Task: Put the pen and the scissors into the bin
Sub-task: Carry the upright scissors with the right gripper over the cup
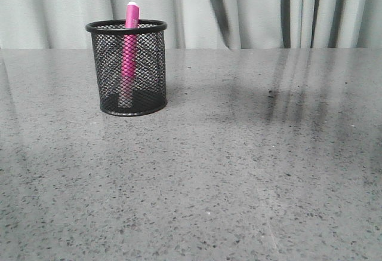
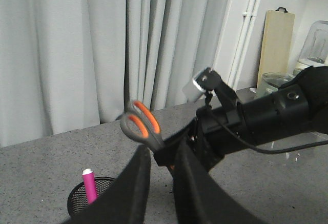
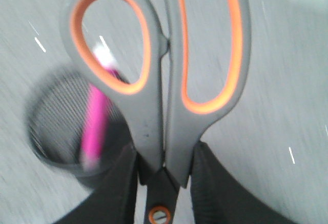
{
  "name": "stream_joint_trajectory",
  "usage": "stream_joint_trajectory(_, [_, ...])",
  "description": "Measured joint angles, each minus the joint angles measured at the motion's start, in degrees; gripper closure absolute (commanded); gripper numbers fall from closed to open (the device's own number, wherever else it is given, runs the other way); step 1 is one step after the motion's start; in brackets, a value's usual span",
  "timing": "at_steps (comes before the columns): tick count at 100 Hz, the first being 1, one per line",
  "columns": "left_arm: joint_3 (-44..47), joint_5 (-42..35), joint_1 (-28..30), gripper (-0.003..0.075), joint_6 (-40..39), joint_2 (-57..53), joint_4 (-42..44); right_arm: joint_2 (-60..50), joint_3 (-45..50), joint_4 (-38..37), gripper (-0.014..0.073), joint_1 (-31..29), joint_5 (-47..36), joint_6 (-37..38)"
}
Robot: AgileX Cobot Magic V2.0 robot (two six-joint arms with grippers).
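Observation:
The black mesh bin stands at the left of the table with the pink pen upright inside it. My right gripper is shut on the scissors near the orange pivot, with the grey and orange handles pointing away from the wrist. It holds them in the air, with the bin and pen blurred below. In the front view only a blurred dark blade shows at the top. My left gripper is narrowly open and empty to the right of the bin and the pen. It looks at the scissors and right arm.
The grey speckled table stretches in front of a pale curtain. In the left wrist view a wooden board and glass jars stand beyond the table's far side.

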Motion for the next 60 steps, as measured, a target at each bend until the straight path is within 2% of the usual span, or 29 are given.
stream_joint_trajectory(22, [0.0, 0.8, 0.0, 0.0626, 0.0, 0.0, 0.0, 2.8, 0.0, -7.6, 0.0661, -0.7, -22.1, 0.0])
stream_joint_trajectory(38, [0.0, 1.1, 0.0, 0.0626, 0.0, 0.0, 0.0, 7.6, 0.0, -10.4, 0.0662, -3.8, -36.5, 0.0])
stream_joint_trajectory(60, [0.0, 2.2, 0.0, 0.0626, 0.0, 0.0, 0.0, 13.6, 0.7, -11.0, 0.0662, -5.7, -47.5, 0.0])
